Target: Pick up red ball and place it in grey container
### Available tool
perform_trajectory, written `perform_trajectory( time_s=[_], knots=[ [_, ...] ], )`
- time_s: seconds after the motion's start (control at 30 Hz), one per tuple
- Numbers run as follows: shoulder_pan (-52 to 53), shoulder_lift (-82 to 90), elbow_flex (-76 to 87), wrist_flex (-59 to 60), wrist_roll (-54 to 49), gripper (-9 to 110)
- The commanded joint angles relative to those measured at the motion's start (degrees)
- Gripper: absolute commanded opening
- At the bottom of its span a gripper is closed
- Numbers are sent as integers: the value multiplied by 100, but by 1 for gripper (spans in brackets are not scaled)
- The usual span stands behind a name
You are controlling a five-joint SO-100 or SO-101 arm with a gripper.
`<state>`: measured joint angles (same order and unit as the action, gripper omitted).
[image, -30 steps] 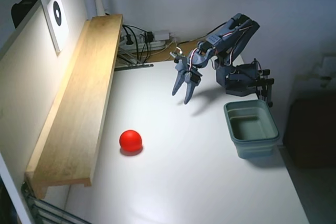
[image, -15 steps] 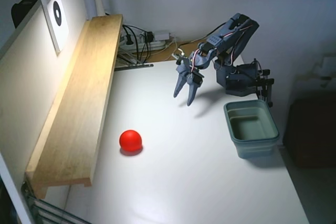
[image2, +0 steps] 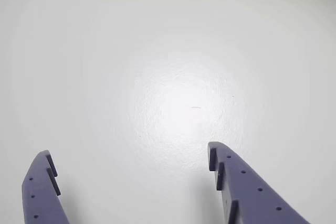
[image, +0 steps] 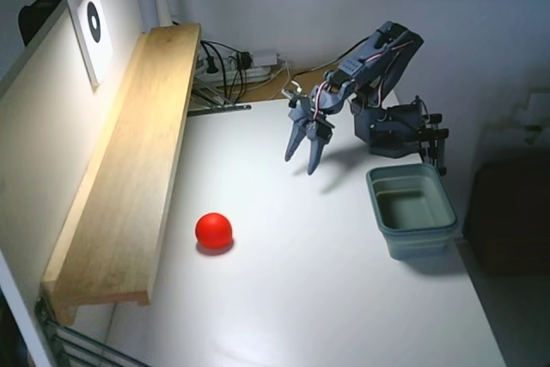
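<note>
The red ball (image: 213, 229) lies on the white table, left of centre in the fixed view, near the wooden shelf. The grey container (image: 411, 209) stands empty at the table's right side, in front of the arm's base. My gripper (image: 301, 163) hangs above the table at the back middle, fingers pointing down, open and empty, well apart from the ball and the container. In the wrist view my gripper (image2: 128, 156) shows two blue fingertips (image2: 231, 174) spread wide over bare white table. The ball and container are out of the wrist view.
A long wooden shelf (image: 129, 169) runs along the table's left side. Cables and a power strip (image: 236, 66) lie at the back. The arm's dark base (image: 395, 126) is clamped at the back right. The table edge lies just right of the container.
</note>
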<state>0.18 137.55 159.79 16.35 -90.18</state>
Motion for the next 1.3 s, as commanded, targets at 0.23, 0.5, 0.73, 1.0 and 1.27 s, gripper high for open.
perform_trajectory(
  time_s=[0.23, 0.5, 0.73, 1.0, 1.27],
  knots=[
    [26, -695, -56, -697, 18, 38],
    [26, -2341, -616, -1784, 18, 38],
    [26, -3445, -1239, -2265, 18, 38],
    [26, -4444, -2035, -2468, 18, 38],
    [3, -4930, -2513, -2476, 18, 38]
  ],
)
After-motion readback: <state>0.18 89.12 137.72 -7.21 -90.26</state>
